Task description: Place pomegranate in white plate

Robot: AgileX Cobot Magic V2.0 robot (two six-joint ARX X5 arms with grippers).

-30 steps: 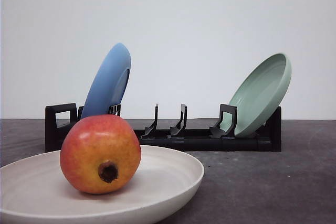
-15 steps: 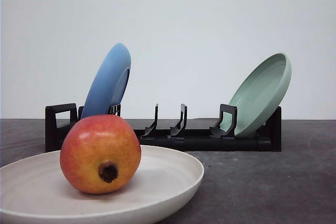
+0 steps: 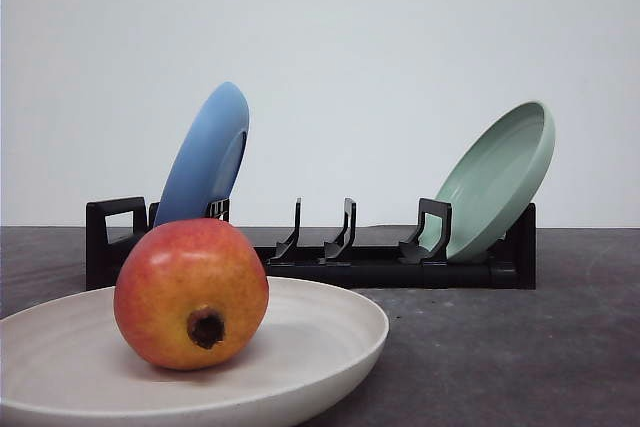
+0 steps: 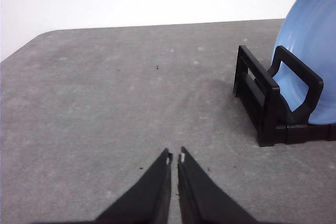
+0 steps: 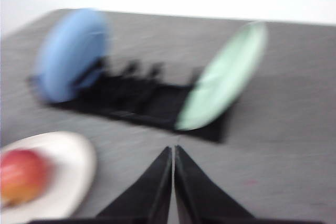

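The pomegranate (image 3: 190,294), red fading to yellow-orange with a dark calyx stub facing the camera, rests inside the white plate (image 3: 330,332) at the near left of the table. The blurred right wrist view shows the same fruit (image 5: 21,176) on the plate (image 5: 73,169), well off to the side of my right gripper (image 5: 172,150), whose fingers are shut with nothing between them. My left gripper (image 4: 175,157) is shut and empty over bare grey table, apart from the rack.
A black dish rack (image 3: 380,262) stands behind the plate. A blue plate (image 3: 205,157) leans in its left end and a pale green plate (image 3: 500,177) in its right end. The rack's end (image 4: 273,103) and blue plate (image 4: 315,51) appear near my left gripper.
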